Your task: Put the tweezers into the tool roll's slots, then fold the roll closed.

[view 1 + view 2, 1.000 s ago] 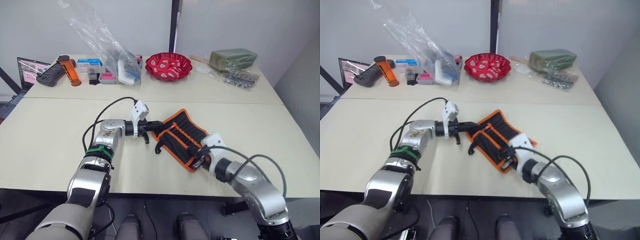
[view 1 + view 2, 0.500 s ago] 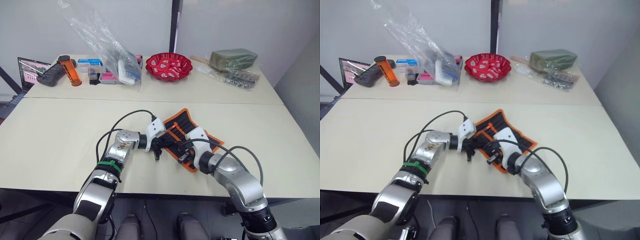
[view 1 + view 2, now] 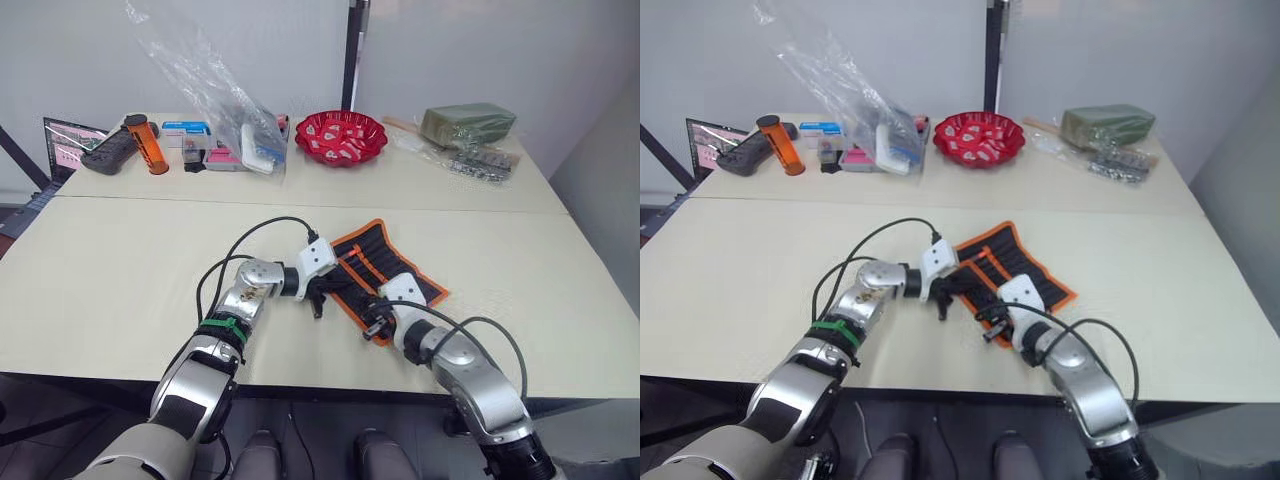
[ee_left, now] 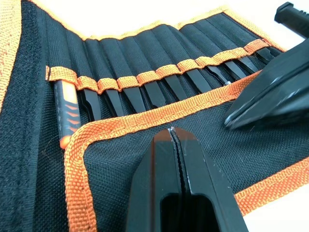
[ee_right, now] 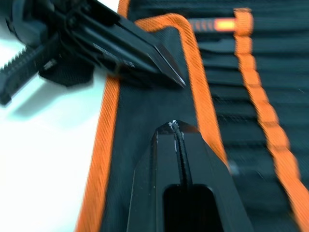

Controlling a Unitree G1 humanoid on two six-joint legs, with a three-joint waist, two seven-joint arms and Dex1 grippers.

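- The flat black fabric tool roll with bright orange edge binding (image 3: 385,272) lies on the cream table (image 3: 120,260), a little right of the centre and near the front edge.
- In the left wrist view its near flap is already turned over the lower part, and the row of narrow black stitched slots (image 4: 159,82) under the orange band is in sight.
- The slim black pointed metal tweezers (image 4: 149,94) sit in these slots, their ends coming out below the band; an orange-handled tool (image 4: 67,118) sits in the end slot. I cannot count all the tweezers surely.
- The left gripper (image 4: 173,133) rests on the folded flap at the left edge of the roll, with its two black fingers pressed together and holding nothing.
- The right gripper (image 5: 175,126) is on the near edge of the same flap, fingers also pressed together and empty; the two tips are close to each other.
- I judge that the inserting step is done and the folding is in hand, with one flap over.
- The next move, I think, calls for holding the flap flat with one gripper while the other takes an end and turns it over.
- At the far side stand a red bowl (image 3: 338,135) and a clear plastic bag (image 3: 205,95), well apart from the work.
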